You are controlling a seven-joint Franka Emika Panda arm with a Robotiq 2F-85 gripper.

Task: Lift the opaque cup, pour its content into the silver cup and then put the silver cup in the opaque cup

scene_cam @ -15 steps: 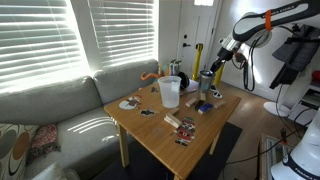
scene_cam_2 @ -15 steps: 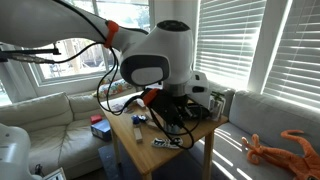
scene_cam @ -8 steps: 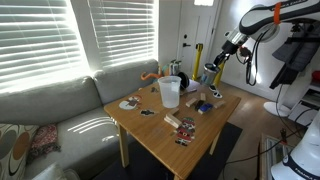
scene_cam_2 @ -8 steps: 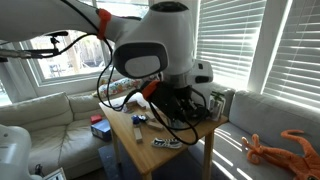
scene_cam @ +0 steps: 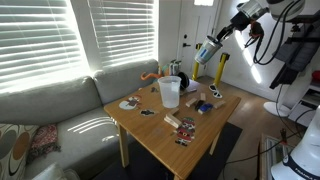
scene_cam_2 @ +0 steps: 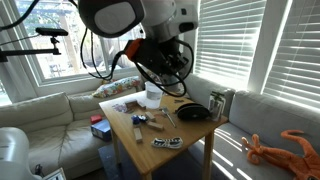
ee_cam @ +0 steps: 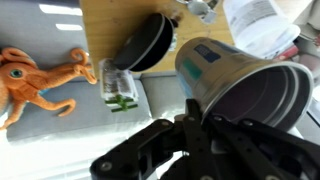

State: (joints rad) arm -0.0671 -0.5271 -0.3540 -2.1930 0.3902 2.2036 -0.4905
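Metal's in the air! The silver cup (scene_cam: 203,56) hangs high above the bench (scene_cam: 150,132), over toward its far right-hand edge in an exterior view, and it's tipped well off upright. The pincer (scene_cam: 213,44) has it clamped, fingers closed in on the cup's side wall.

Switch to the wrist view and the silver cup (ee_cam: 225,80) is right of centre in the frame. It lies almost sideways with its dark open mouth toward the right of the picture and a teal patch on its flank. Whether anything sits inside, I cannot tell.

Down below, the opaque cup (scene_cam: 170,91) stands upright on the bench, back toward the far corner and well apart from the raised tumbler. The wrist camera shows its whitish wall (ee_cam: 258,22) just beyond the silver cup's rim.

A black pan (ee_cam: 148,42) sits close to a bench edge, and small clutter is scattered across the middle of the wood. An orange toy octopus (ee_cam: 35,75) lies off the bench on grey upholstery. A yellow post (scene_cam: 222,70) stands beyond the right-hand corner.
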